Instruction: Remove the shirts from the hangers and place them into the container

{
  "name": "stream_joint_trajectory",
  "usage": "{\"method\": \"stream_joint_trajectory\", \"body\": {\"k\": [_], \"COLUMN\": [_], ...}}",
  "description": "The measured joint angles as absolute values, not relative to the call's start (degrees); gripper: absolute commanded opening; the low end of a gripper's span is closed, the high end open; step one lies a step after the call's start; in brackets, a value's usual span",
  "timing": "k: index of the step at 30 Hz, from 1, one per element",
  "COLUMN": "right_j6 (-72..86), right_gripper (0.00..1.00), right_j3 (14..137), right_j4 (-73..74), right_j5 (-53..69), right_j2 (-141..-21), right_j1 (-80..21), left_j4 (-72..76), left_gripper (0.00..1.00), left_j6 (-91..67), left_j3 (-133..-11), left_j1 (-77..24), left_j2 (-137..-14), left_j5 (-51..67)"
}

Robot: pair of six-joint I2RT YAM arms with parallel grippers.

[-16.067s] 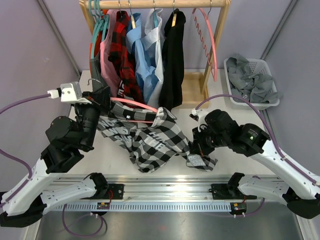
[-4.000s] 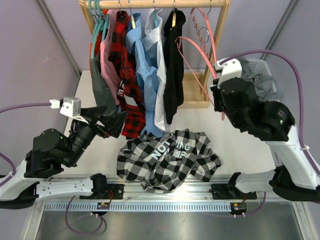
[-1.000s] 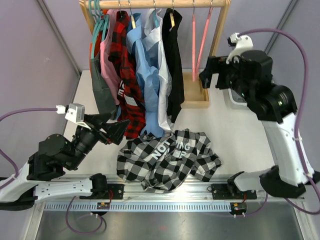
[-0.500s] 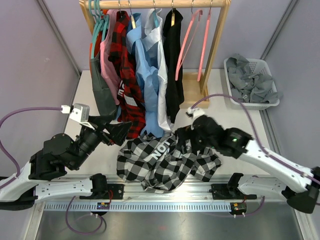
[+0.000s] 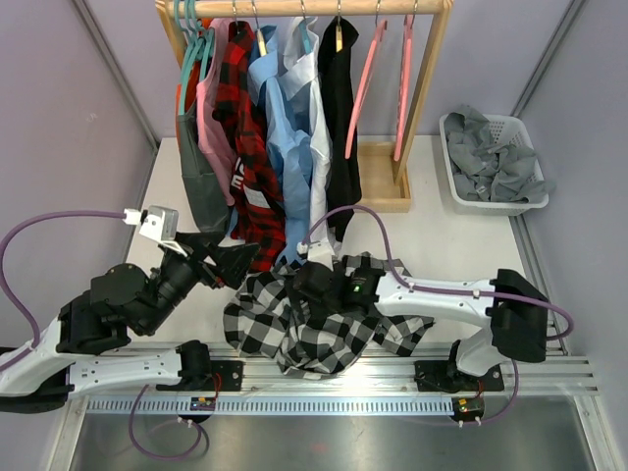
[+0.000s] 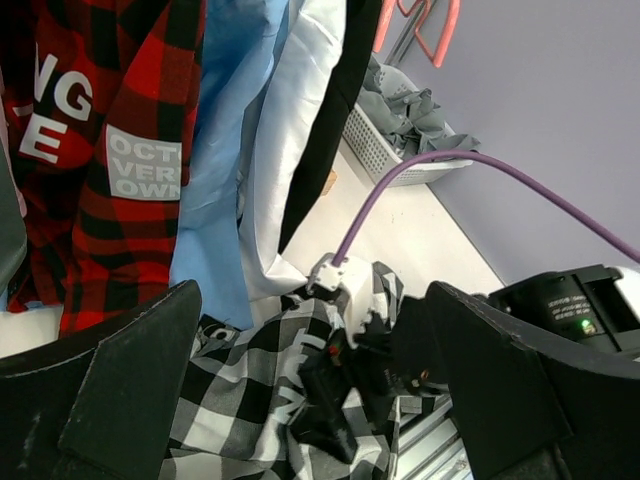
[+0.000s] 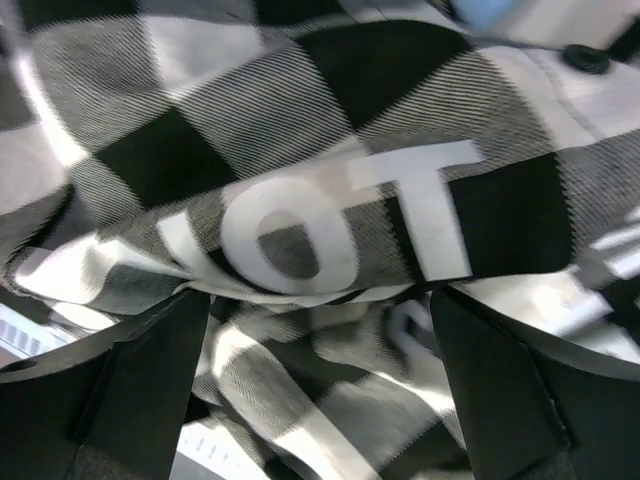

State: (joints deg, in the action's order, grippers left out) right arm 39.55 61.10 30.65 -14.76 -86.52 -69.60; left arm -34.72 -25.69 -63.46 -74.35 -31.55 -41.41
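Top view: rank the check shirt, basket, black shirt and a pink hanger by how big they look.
1. Check shirt, clearly largest.
2. Basket and black shirt: about alike, one squat and one long and narrow, so unranked.
3. Pink hanger, smallest.

Lab cell — purple partitions (image 5: 69, 128), aluminium rail (image 5: 334, 379)

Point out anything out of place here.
The black-and-white check shirt lies crumpled by the table's near edge, off any hanger but not in the white basket, where a grey shirt sits. Nothing else stands out.
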Motion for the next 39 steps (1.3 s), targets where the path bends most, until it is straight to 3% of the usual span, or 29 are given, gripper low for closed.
{"method": "stream_joint_trajectory", "body": {"k": [16,18,20,21,29,34,39], "right_j6": [48.93,50.04,50.81,52.1,62.85,67.61,64.75], "right_gripper": [0.98,0.82,0.31,0.0,0.0,0.0,0.0], "right_j3": [67.26,67.05,66.19,65.08,54.35,47.48,49.69], "right_j4": [30.39,30.0,28.95,27.62,22.41,37.45,49.52], "right_j5": [-23.79,-24.05,-24.73,-25.41,-26.68,-32.25,-40.97], "right_j2": [-106.5,-106.8,-106.5,-106.0,-98.02,-84.88,-64.16], "right_j1": [-70.91,-70.94,-71.0,-70.98,-68.9,-61.41,-49.15], "left_j4": [-36.47,-36.75,-36.77,-36.8,-37.21,-37.82,-38.04], "left_gripper": [0.99,0.99,0.99,0.99,0.99,0.99,0.99], "left_j6": [-27.0,-27.09,-27.16,-27.24,-27.73,-28.18,-29.04], "left_j3": [-61.39,-61.32,-61.32,-61.32,-61.23,-61.23,-61.23], "left_j1": [-74.35,-74.35,-74.35,-74.35,-74.35,-74.35,-74.35], "left_j2": [-28.62,-28.18,-27.66,-27.4,-27.05,-27.16,-27.94], "left_j5": [-41.39,-41.39,-41.39,-41.39,-41.34,-40.97,-40.4]}}
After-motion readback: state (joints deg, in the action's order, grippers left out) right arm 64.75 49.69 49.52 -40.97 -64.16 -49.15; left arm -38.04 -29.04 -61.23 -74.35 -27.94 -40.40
